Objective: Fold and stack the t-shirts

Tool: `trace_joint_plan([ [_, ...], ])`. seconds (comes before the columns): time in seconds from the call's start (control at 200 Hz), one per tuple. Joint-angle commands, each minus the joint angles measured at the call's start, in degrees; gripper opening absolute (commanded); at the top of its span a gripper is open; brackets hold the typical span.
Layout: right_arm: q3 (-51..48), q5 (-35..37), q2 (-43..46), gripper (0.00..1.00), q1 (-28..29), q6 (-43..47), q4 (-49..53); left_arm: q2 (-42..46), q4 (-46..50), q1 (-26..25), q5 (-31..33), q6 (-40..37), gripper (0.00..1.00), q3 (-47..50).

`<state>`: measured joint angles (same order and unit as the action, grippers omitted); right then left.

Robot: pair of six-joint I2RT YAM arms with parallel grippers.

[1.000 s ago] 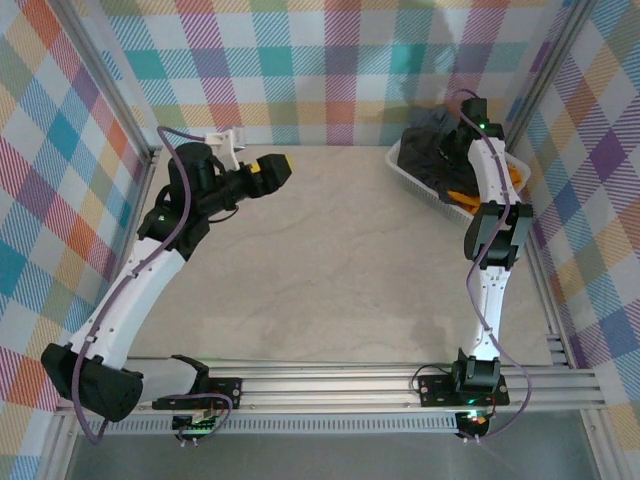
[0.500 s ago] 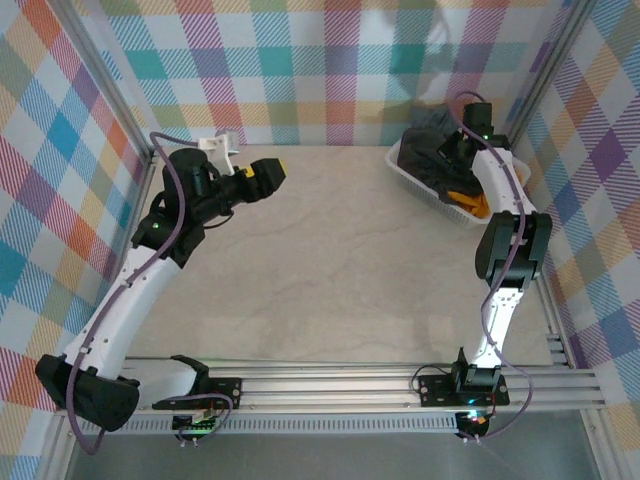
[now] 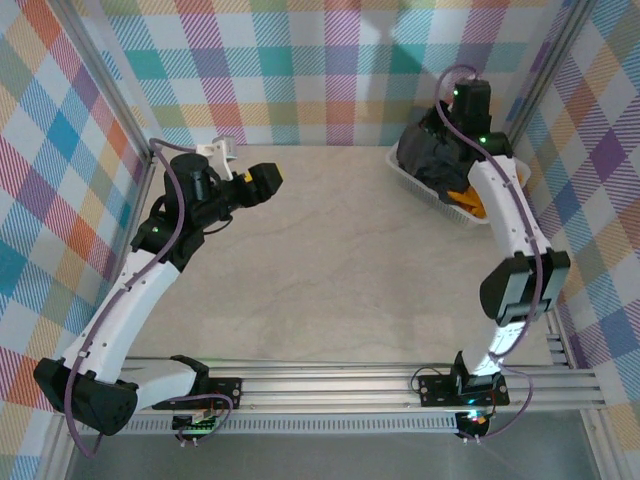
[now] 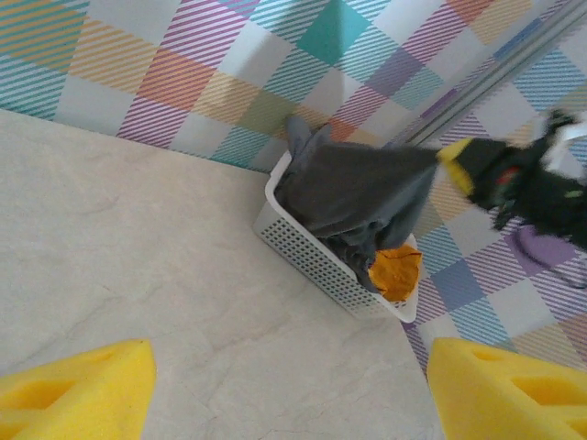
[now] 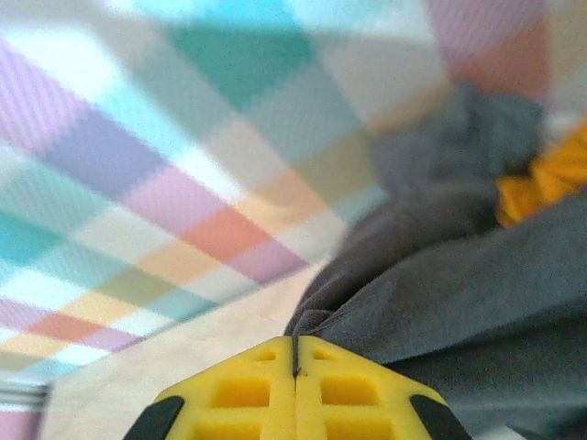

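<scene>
A dark charcoal grey t-shirt (image 3: 422,152) rises out of the white basket (image 3: 432,192) at the back right. My right gripper (image 3: 445,128) is shut on a fold of it (image 5: 440,293), with the cloth pinched between the yellow fingertips (image 5: 295,353). The left wrist view shows this t-shirt (image 4: 358,188) stretched up and right toward the right gripper (image 4: 456,158). A mustard-orange t-shirt (image 3: 472,203) (image 4: 396,270) lies in the basket beneath it. My left gripper (image 3: 264,178) hovers open over the back left of the table, its yellow fingers (image 4: 73,396) wide apart, holding nothing.
The basket (image 4: 316,252) sits in the back right corner against the plaid wall (image 3: 330,70). An aluminium frame post (image 3: 545,70) stands just right of it. The beige tabletop (image 3: 330,260) stretches between the two arms.
My right gripper has risen from the basket toward the back wall, pulling the dark t-shirt up with it. The left gripper has drawn back slightly to the left.
</scene>
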<state>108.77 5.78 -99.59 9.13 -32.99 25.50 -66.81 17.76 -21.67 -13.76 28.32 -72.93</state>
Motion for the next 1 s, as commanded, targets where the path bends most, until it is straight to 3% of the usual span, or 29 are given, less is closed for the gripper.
trace_joint_plan([
  [0.0,7.0,-3.6,6.5,0.00,3.2,5.1,-8.9,0.6,0.6,-0.6,2.2,1.1,0.78,0.8],
  [0.265,18.9,-13.0,10.0,0.00,10.5,6.6,-11.7,3.3,2.2,-0.6,7.2,2.2,0.77,1.9],
  [0.425,22.8,-16.0,6.6,0.00,12.7,3.6,-4.8,6.0,5.2,-0.5,12.3,3.1,0.78,2.6],
  [0.705,-3.5,-19.2,5.5,0.00,22.7,2.3,-4.3,12.3,11.2,-0.5,19.6,4.3,0.79,5.5],
  [0.82,-7.6,-22.1,-0.4,0.00,26.4,1.8,-1.4,12.2,12.6,-0.5,17.5,5.0,0.79,7.5],
  [0.995,-7.9,-22.0,-7.1,0.00,27.4,0.6,1.3,11.6,12.1,-0.7,9.9,6.5,0.73,11.7],
])
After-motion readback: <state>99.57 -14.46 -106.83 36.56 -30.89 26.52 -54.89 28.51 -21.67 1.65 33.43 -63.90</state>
